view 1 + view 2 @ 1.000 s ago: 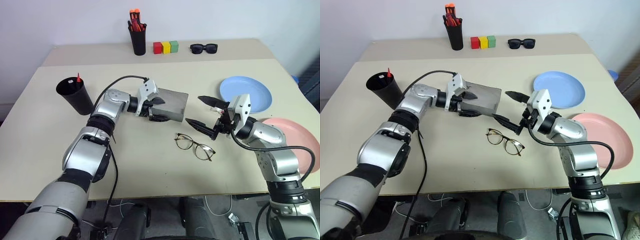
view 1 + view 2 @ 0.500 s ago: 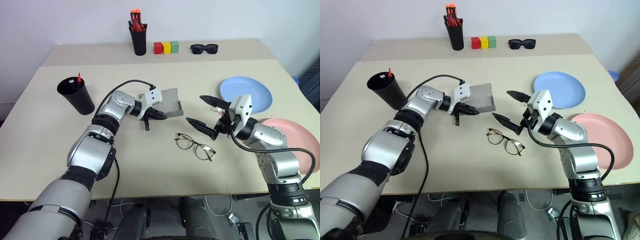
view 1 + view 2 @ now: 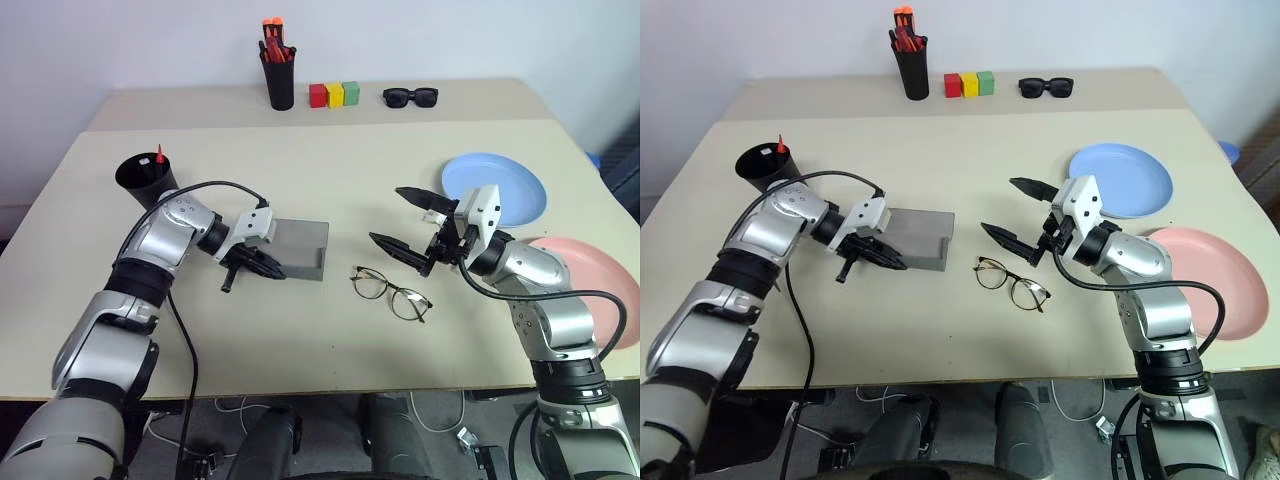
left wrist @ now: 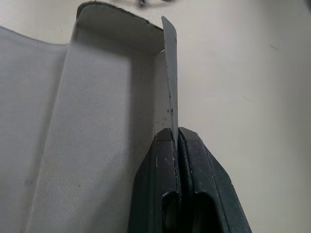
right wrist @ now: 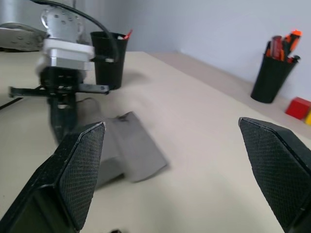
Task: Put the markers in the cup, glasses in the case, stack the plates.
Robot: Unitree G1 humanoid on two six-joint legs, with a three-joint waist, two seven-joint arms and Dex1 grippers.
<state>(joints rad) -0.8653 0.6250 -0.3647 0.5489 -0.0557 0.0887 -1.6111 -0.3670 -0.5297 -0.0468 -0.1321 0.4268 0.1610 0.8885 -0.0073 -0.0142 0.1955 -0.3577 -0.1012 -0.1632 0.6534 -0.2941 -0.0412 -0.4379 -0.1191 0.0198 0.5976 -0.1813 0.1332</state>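
The grey case (image 3: 300, 245) lies left of the table's middle. My left gripper (image 3: 262, 266) is shut on the thin edge of its wall, as the fingers (image 4: 192, 184) show in the left wrist view. The wire-frame glasses (image 3: 390, 292) lie on the table to the right of the case. My right gripper (image 3: 388, 215) hovers open just above and behind them, with nothing in it. The black cup (image 3: 145, 180) stands at the far left with a red-tipped marker (image 3: 158, 155) in it. A light blue plate (image 3: 510, 185) and a pink plate (image 3: 615, 275) lie apart at the right.
At the back stand a black pen holder (image 3: 277, 80) with orange-red markers, three coloured blocks (image 3: 333, 95) and black sunglasses (image 3: 410, 96). A black cable (image 3: 200, 190) loops above my left forearm. The table's front edge runs near the glasses.
My left gripper shut on the case's edge and dragged the case to the left and nearer to me. The right arm and the glasses stayed put.
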